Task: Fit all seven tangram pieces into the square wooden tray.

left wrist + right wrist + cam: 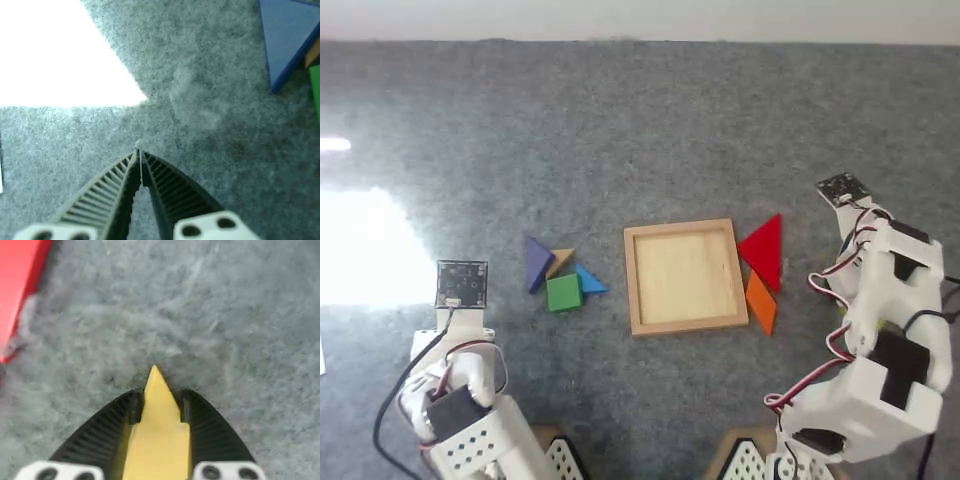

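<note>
**Tangram fill: first piece not yet gripped, none seated**

Stock as I read it from the remote station:

- Tray: square, wooden, lying flat about mid-table, a little toward the near edge. I count no piece inside it yet.
- Right gripper: part open around the yellow piece, whose pointed tip sticks out past the fingertips. It is at the surface of the grey table on the right-hand side, beyond the tray's right edge, with the red triangle just off to one side.
- Red triangle: flat on the table, just beside the tray's right edge.
- Orange piece: touching or nearly touching the red triangle's near end, also by the tray's right edge.
- Blue triangle, tan piece, green square, light-blue triangle: one tight cluster left of the tray, apart from it.
- Left gripper: pinched together on nothing, low over bare table near the left edge, with the blue triangle off to its side.

Step in hand, as I judge it: grasping the yellow piece, the first of seven.

Next move calls for closing on the piece, bringing the right arm over the tray, turning the piece square to a corner or edge, and lowering it flat before I let go. Six pieces then wait.
</note>
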Robot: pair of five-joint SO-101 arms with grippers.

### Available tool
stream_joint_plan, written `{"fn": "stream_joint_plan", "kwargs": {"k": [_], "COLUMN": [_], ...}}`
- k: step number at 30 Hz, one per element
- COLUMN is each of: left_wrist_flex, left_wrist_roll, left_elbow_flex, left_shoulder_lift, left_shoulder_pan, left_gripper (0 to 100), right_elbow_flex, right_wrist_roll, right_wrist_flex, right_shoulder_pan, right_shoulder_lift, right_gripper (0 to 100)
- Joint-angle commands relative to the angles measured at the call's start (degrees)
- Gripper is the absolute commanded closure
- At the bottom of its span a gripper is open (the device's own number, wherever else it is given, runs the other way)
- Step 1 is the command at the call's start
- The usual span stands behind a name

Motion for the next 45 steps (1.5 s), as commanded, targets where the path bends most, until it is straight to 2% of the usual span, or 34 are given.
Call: {"fn": "stream_joint_plan", "kwargs": {"k": [1, 4, 7, 9, 13, 18, 22, 29, 37, 45], "left_wrist_flex": [0.44, 0.44, 0.44, 0.44, 0.44, 0.44, 0.44, 0.44, 0.44, 0.44], "left_wrist_roll": [0.53, 0.53, 0.53, 0.53, 0.53, 0.53, 0.53, 0.53, 0.53, 0.53], "left_elbow_flex": [-0.40, -0.40, -0.40, -0.40, -0.40, -0.40, -0.40, -0.40, -0.40, -0.40], "left_shoulder_lift": [0.09, 0.09, 0.09, 0.09, 0.09, 0.09, 0.09, 0.09, 0.09, 0.09], "left_shoulder_pan": [0.44, 0.44, 0.44, 0.44, 0.44, 0.44, 0.44, 0.44, 0.44, 0.44], "left_gripper": [99, 99, 99, 99, 99, 99, 99, 99, 99, 99], "right_elbow_flex": [-0.26, 0.00, 0.35, 1.76, 3.69, 6.86, 6.68, 6.95, 8.97, 8.44], "right_wrist_roll": [-7.30, -18.46, -26.90, -29.10, -29.19, -27.08, -25.14, -24.62, -24.62, -24.62], "right_wrist_flex": [0.31, 3.47, 15.16, 18.59, 16.57, 6.81, 6.02, 6.55, 4.88, 0.04], "right_shoulder_pan": [3.30, 4.97, 5.05, 4.88, 4.44, 4.97, 7.25, 8.84, 6.02, 5.41], "right_shoulder_lift": [-1.27, -8.75, -16.48, -19.03, -19.30, -14.55, -12.62, -14.20, -13.67, -6.55], "right_gripper": [83.3, 74.5, 74.5, 75.4, 75.3, 75.3, 75.1, 58.0, 57.5, 57.5]}}
